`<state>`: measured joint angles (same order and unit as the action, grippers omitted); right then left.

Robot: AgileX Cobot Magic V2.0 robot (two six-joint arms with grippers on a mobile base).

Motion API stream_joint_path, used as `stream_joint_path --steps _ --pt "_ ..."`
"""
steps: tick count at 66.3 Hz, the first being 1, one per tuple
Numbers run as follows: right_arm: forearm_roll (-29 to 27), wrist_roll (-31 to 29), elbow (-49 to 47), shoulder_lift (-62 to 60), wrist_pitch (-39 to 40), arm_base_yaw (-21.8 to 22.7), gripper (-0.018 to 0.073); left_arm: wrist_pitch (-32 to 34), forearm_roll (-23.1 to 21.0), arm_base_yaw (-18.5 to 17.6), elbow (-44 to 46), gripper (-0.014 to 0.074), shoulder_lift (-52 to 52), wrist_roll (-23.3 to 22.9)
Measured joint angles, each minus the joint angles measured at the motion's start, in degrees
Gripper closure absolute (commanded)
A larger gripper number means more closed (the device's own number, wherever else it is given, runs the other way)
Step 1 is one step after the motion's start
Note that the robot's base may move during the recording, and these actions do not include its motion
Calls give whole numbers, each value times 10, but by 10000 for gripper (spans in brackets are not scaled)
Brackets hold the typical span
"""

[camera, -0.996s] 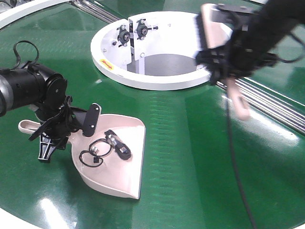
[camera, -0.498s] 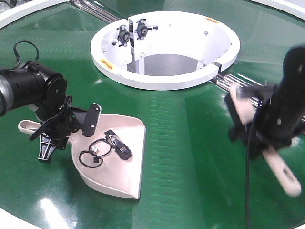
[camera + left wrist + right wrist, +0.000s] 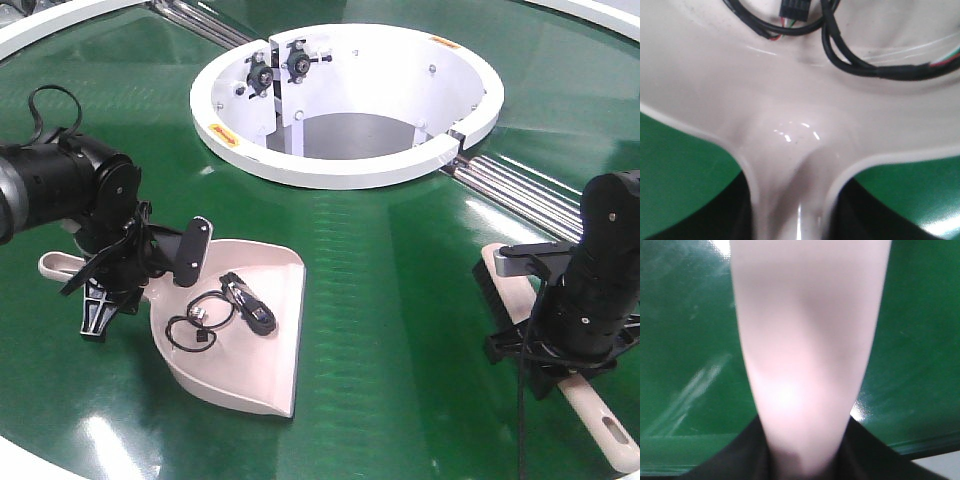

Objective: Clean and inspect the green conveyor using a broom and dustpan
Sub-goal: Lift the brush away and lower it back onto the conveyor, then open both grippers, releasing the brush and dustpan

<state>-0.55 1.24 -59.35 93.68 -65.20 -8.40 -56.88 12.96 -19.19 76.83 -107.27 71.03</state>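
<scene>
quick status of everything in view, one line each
green conveyor, glossy, no loose bits visible outside the dustpan
dustpan, flat on the green conveyor, handle gripped
black cables, lying inside the dustpan
broom, gripped along its handle, low at the green conveyor, contact unclear
left gripper, shut on the dustpan handle
right gripper, shut on the broom

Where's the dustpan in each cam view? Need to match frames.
Front-facing: dustpan sits lower left on the conveyor, with black cables lying in it.
Left wrist: it fills the top and middle of the picture, its handle neck running down to the bottom edge.
Right wrist: not in it; the beige shape there is the broom handle.
Shared landmark: the green conveyor shows in all three.
</scene>
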Motion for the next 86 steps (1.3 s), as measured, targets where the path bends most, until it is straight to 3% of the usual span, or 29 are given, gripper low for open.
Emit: stream_joint_path --steps 30,47,60,73,86 --pt "2 -2 0 51 18 0 525 -10 -13 0 0 602 0 -2" --pt "2 -3 0 54 32 0 396 -12 -16 0 0 537 0 -9" --pt "2 -3 0 54 33 0 199 -15 -21 0 0 380 0 -12" --pt "2 -3 0 54 33 0 18 -32 -28 0 0 165 0 -8" --pt "2 -3 0 53 32 0 -35 -40 -54 0 0 25 3 -8"
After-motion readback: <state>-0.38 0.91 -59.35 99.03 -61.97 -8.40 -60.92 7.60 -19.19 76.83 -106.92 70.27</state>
